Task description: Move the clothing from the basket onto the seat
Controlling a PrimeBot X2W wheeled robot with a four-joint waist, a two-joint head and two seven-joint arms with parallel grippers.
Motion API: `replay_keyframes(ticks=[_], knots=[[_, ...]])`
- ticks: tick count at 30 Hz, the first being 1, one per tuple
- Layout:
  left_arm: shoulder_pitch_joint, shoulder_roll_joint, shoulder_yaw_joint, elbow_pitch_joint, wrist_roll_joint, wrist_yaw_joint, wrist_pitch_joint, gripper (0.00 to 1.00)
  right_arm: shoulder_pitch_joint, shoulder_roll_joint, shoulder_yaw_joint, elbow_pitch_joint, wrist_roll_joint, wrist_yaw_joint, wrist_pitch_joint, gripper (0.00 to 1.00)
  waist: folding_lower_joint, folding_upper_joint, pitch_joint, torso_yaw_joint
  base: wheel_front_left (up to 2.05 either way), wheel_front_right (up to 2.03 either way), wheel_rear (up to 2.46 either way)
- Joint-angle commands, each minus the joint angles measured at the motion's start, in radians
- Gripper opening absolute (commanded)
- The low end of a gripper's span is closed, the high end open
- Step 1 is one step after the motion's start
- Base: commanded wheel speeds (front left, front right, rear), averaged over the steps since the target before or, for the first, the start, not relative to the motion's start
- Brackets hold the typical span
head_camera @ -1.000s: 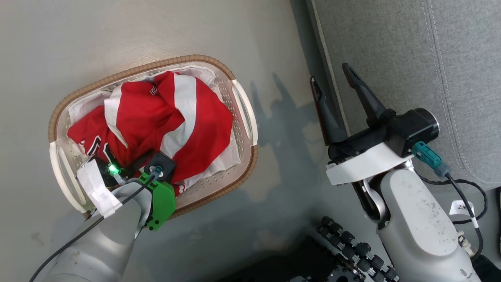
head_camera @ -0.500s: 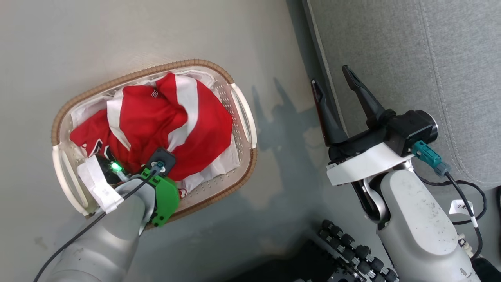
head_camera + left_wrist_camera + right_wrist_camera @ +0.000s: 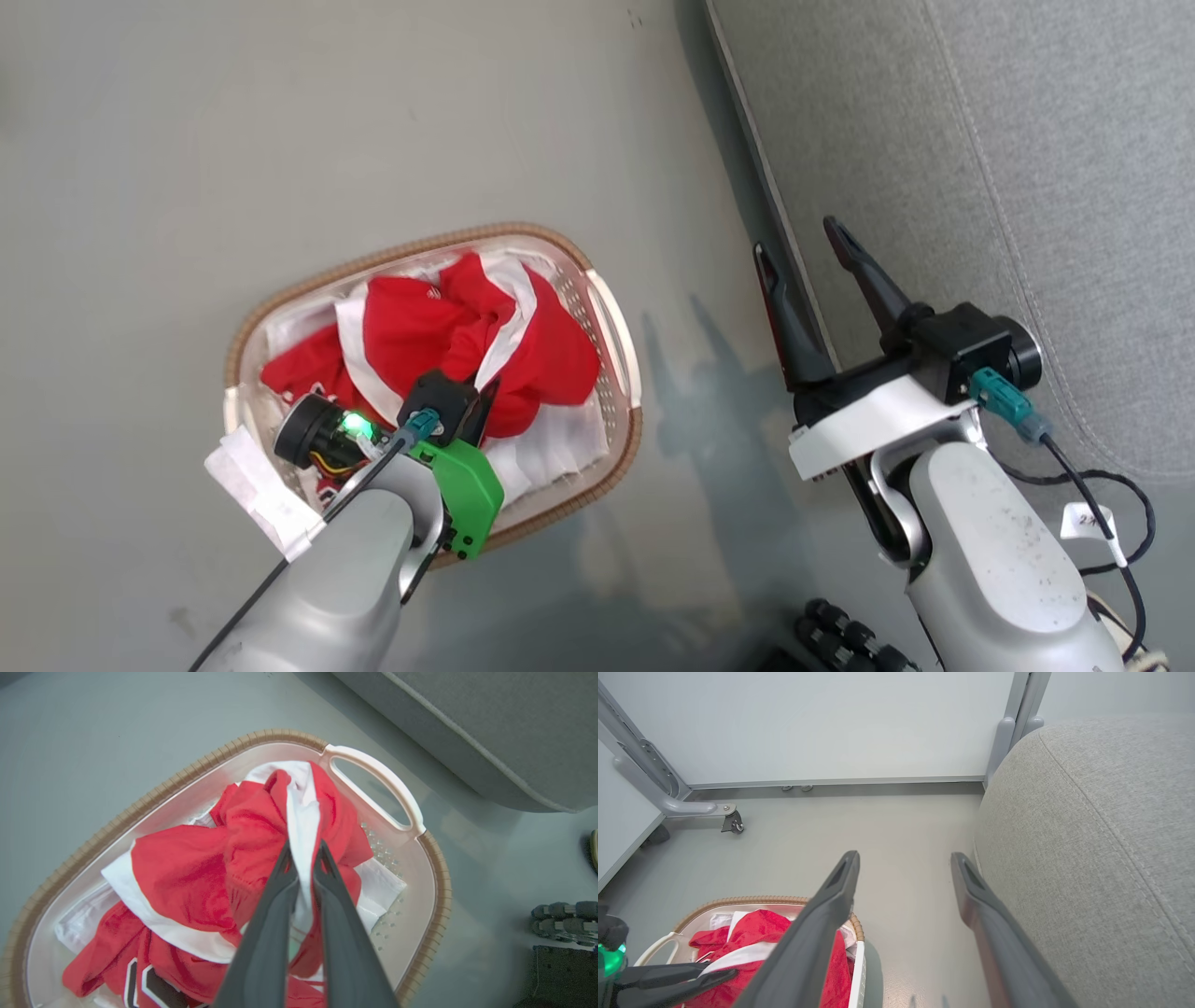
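The red clothing (image 3: 420, 327) with white stripes lies bunched in the white basket (image 3: 373, 262) on the floor. My left gripper (image 3: 484, 403) is over the basket, shut on a white stripe of the clothing (image 3: 187, 868), and a fold is pulled up between its fingertips (image 3: 303, 851). Black-and-white lettering shows at the low end of the pile. My right gripper (image 3: 798, 241) hangs open and holds nothing, beside the front edge of the grey seat (image 3: 934, 140). From the right wrist, that gripper (image 3: 904, 858) stands between the basket (image 3: 738, 900) and the seat (image 3: 1087, 835).
White clothing lies under the red clothing in the basket (image 3: 187, 772). A metal frame leg with a caster (image 3: 731, 821) stands by the far wall. My base's black rollers (image 3: 840, 635) are at the lower right, and a cable (image 3: 1111, 504) trails off my right wrist.
The head camera has shifted, so the basket sits lower and smaller in view. My left gripper has risen with the white stripe, gathering the clothing upward. The right gripper stays open.
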Motion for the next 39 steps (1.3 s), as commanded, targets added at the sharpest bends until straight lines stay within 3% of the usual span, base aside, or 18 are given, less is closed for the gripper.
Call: replay_keyframes(ticks=[1, 14, 24, 30, 39], knots=[[0.024, 0.003, 0.017, -0.023, -0.009, -0.001, -0.001, 0.00, 0.023, -0.004, -0.004, 0.011, -0.008, -0.001, -0.005, 1.00, 0.0001, 0.0000, -0.106, 0.060, 0.00, 0.00, 0.00], [0.208, -0.028, 0.174, -0.314, 0.039, 0.007, -0.001, 0.00, 0.146, -0.004, -0.053, 0.076, -0.039, -0.001, -0.005, 1.00, 0.0001, 0.0000, -0.337, 0.155, 0.00, 0.00, 0.00], [0.273, -0.052, 0.305, -0.481, 0.072, 0.000, -0.001, 0.00, 0.220, -0.004, -0.041, 0.093, -0.031, -0.001, -0.005, 1.00, 0.0001, 0.0000, -0.441, 0.203, 0.00, 0.00, 0.00], [0.267, -0.059, 0.334, -0.584, 0.066, -0.004, -0.001, 0.00, 0.253, -0.004, -0.038, 0.097, -0.027, -0.001, -0.005, 1.00, 0.0001, 0.0000, -0.484, 0.236, 0.00, 0.00, 0.00], [0.247, -0.060, 0.304, -0.722, 0.012, -0.008, -0.001, 0.00, 0.295, -0.005, -0.025, 0.113, -0.018, -0.001, -0.005, 1.00, 0.0001, 0.0000, -0.547, 0.256, 0.00, 0.00, 0.00]])
